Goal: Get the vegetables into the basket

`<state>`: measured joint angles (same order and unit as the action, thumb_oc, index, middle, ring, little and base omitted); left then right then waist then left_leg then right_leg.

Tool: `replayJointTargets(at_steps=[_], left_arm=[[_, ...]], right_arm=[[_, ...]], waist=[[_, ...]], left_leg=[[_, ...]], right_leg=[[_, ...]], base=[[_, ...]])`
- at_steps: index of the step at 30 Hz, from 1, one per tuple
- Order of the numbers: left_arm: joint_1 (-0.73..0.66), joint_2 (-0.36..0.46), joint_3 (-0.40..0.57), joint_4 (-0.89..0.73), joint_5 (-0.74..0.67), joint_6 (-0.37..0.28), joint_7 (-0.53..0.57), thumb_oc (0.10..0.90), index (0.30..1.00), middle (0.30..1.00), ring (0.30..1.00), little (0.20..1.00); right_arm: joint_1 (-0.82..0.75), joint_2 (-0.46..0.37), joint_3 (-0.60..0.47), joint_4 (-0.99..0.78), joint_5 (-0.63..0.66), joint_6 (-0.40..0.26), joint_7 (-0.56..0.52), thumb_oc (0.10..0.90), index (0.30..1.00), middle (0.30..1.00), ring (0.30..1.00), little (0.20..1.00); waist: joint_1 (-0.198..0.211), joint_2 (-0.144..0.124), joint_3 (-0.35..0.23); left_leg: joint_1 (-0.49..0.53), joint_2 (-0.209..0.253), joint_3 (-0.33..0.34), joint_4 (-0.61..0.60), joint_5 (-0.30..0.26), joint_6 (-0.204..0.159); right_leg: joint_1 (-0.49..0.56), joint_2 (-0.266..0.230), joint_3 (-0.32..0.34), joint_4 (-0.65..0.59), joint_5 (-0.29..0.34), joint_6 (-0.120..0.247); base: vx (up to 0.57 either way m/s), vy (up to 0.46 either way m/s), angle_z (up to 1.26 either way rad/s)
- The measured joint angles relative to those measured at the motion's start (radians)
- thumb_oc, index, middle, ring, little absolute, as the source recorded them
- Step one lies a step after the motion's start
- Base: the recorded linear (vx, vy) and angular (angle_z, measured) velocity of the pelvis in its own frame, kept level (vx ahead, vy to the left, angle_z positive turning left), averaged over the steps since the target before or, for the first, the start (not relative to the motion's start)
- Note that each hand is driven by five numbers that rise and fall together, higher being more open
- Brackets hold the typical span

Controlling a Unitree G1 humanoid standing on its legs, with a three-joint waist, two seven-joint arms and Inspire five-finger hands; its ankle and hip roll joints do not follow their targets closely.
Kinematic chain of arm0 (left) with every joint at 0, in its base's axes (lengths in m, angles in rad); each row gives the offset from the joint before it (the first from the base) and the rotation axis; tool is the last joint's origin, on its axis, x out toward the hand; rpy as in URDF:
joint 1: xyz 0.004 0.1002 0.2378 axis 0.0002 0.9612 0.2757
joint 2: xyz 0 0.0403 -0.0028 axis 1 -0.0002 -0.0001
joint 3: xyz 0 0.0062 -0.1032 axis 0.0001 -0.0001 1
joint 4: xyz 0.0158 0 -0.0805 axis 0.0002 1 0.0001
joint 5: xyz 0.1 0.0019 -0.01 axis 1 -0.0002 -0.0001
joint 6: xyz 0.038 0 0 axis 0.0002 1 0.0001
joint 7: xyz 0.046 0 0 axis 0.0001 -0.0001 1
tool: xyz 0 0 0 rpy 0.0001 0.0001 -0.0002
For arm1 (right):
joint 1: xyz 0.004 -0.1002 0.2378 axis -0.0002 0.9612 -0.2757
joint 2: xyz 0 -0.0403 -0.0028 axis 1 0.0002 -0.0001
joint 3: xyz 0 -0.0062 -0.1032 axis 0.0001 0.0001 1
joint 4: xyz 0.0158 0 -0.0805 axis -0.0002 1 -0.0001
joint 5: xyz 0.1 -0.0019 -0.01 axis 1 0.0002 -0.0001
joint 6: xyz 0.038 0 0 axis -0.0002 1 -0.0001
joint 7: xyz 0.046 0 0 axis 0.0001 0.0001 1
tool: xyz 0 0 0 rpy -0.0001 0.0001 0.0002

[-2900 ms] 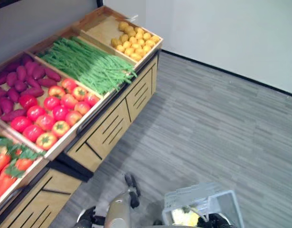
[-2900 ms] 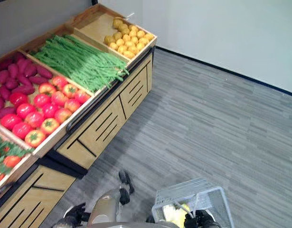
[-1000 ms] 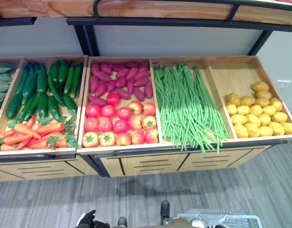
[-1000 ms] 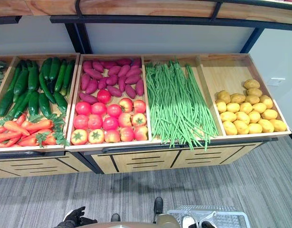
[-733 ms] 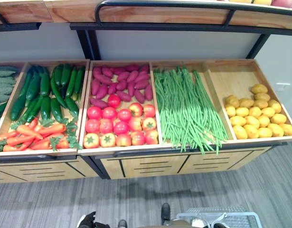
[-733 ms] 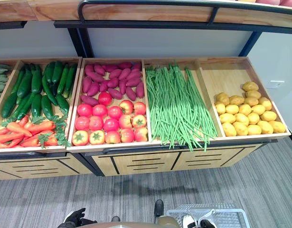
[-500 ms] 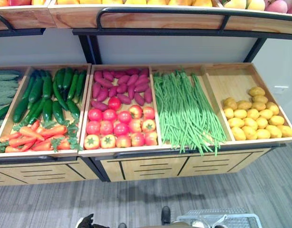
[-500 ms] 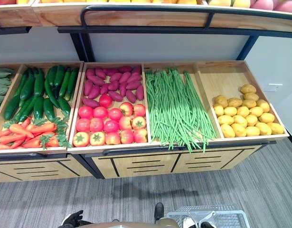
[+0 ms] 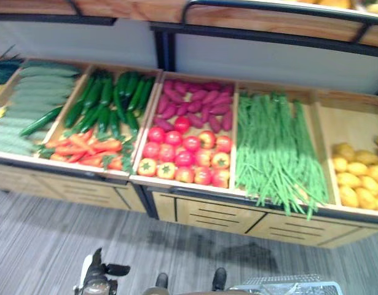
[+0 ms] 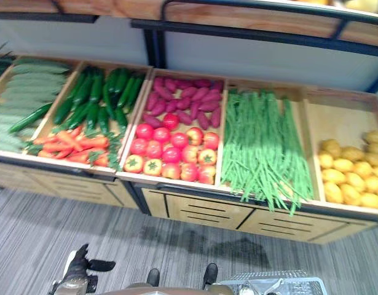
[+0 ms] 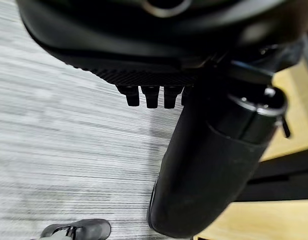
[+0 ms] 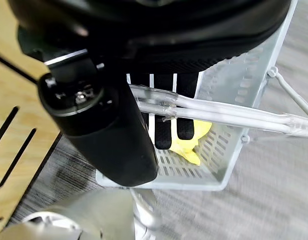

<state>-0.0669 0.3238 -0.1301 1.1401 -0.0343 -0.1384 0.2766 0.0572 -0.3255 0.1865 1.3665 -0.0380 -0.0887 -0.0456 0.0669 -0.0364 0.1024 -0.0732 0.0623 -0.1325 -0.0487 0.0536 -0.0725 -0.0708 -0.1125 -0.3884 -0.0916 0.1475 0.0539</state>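
Observation:
A wooden stand holds the vegetables: pale cucumbers (image 9: 26,98), dark green cucumbers (image 9: 109,101), carrots (image 9: 81,147), purple sweet potatoes (image 9: 198,101), tomatoes (image 9: 185,153), green beans (image 9: 275,150) and yellow potatoes (image 9: 354,175). The clear plastic basket (image 10: 281,286) hangs low at my right side. In the right wrist view my right hand (image 12: 164,125) is curled round the basket's handle (image 12: 234,117), and a yellow item (image 12: 195,142) lies inside. My left hand (image 10: 75,270) hangs low over the floor, well short of the stand, fingers relaxed and holding nothing.
A dark rail (image 9: 268,37) and an upper shelf run above the bins. Drawer fronts (image 9: 213,218) close off the stand below the bins. Grey striped floor (image 9: 47,246) lies between me and the stand.
The camera has swung left, so the bins sit further right and the pale cucumber bin has come into view. My left hand shows a little higher. The basket stays in my right hand.

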Motion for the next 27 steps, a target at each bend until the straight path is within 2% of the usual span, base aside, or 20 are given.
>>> replayJointTargets(at_steps=[3,4,5,7,14,16,18,19,24,27], left_arm=[[0.005,0.01,-0.022,-0.037,0.032,0.019,-0.001,0.9,1.0,1.0,1.0,1.0],[0.04,0.046,-0.069,-0.17,0.093,0.025,-0.006,0.9,1.0,1.0,1.0,1.0],[0.05,0.06,-0.074,-0.23,0.115,0.016,-0.007,0.9,1.0,1.0,1.0,1.0],[0.036,0.071,-0.072,-0.281,0.127,-0.002,-0.01,0.9,1.0,1.0,1.0,1.0],[0.012,0.153,-0.061,-0.417,0.158,0.006,-0.004,0.9,1.0,1.0,1.0,1.0],[0.021,0.191,-0.037,-0.51,0.212,0.0,0.031,0.9,1.0,1.0,1.0,1.0],[0.018,0.196,0.044,-0.584,0.249,-0.002,0.112,0.9,1.0,1.0,1.0,1.0],[-0.005,0.197,0.09,-0.604,0.269,-0.003,0.198,0.9,1.0,1.0,1.0,1.0],[-0.093,0.24,0.169,-0.743,0.334,0.005,0.41,0.9,1.0,1.0,1.0,1.0],[-0.15,0.28,0.182,-0.771,0.352,0.004,0.485,0.9,1.0,1.0,1.0,1.0]], right_arm=[[-0.038,-0.01,0.0,-0.014,-0.004,-0.005,-0.002,0.4,0.3,0.3,0.3,0.3],[-0.055,-0.016,0.002,-0.034,-0.004,-0.015,-0.005,0.4,0.3,0.3,0.3,0.3],[-0.061,-0.017,0.002,-0.043,-0.004,-0.018,-0.006,0.4,0.3,0.3,0.3,0.3],[-0.071,-0.016,0.003,-0.047,-0.004,-0.026,-0.007,0.4,0.3,0.3,0.3,0.3],[-0.099,-0.004,0.02,-0.078,-0.004,-0.039,-0.008,0.4,0.3,0.3,0.3,0.3],[-0.102,-0.001,0.02,-0.08,-0.004,-0.052,-0.011,0.4,0.3,0.3,0.3,0.3],[-0.107,0.018,0.021,-0.076,-0.003,-0.054,-0.03,0.4,0.3,0.3,0.3,0.3],[-0.11,0.03,0.023,-0.072,-0.003,-0.053,-0.036,0.4,0.3,0.3,0.3,0.3],[-0.114,0.046,0.049,-0.055,0.006,-0.052,-0.062,0.4,0.3,0.3,0.3,0.3],[-0.119,0.045,0.059,-0.06,0.007,-0.055,-0.072,0.4,0.3,0.3,0.3,0.3]], waist=[[0.005,-0.005,0.019],[0.008,-0.01,0.043],[0.013,-0.015,0.059],[0.03,-0.024,0.073],[0.027,-0.054,0.116],[0.028,-0.063,0.131],[0.031,-0.079,0.147],[0.031,-0.086,0.155],[0.029,-0.091,0.16],[0.023,-0.091,0.16]], left_leg=[[-0.021,0.0,-0.002,0.004,0.006,-0.001],[-0.041,-0.005,-0.022,0.003,0.015,-0.001],[-0.046,-0.006,-0.028,0.002,0.022,-0.006],[-0.066,-0.007,-0.04,0.002,0.032,-0.007],[-0.065,-0.014,-0.045,-0.009,0.044,-0.001],[-0.074,-0.013,-0.037,-0.013,0.044,-0.001],[-0.082,-0.011,-0.023,-0.014,0.044,-0.002],[-0.084,-0.01,-0.021,-0.015,0.044,-0.002],[-0.09,-0.01,-0.019,-0.018,0.043,-0.003],[-0.088,-0.011,-0.008,-0.02,0.043,-0.003]], right_leg=[[-0.012,-0.002,-0.011,0.002,-0.004,-0.004],[-0.021,-0.006,-0.03,0.005,-0.001,-0.001],[-0.024,-0.007,-0.037,0.005,0.001,0.003],[-0.041,-0.009,-0.047,0.005,0.006,0.01],[-0.042,-0.016,-0.056,0.005,0.007,0.009],[-0.058,-0.017,-0.048,0.005,0.006,0.011],[-0.073,-0.015,-0.035,0.005,0.008,0.01],[-0.075,-0.014,-0.034,0.005,0.01,0.008],[-0.083,-0.014,-0.033,0.005,0.009,0.008],[-0.089,-0.015,-0.022,0.005,0.01,0.009]], base=[[-0.03,0.038,0.23],[-0.04,0.021,0.29],[-0.04,0.01,0.34],[0.02,0.012,0.19],[0.01,0.039,0.04],[0.03,0.011,-0.12],[0.04,0.001,-0.14],[0.05,-0.012,-0.08],[0.04,0.011,-0.01],[0.02,0.029,-0.09]])
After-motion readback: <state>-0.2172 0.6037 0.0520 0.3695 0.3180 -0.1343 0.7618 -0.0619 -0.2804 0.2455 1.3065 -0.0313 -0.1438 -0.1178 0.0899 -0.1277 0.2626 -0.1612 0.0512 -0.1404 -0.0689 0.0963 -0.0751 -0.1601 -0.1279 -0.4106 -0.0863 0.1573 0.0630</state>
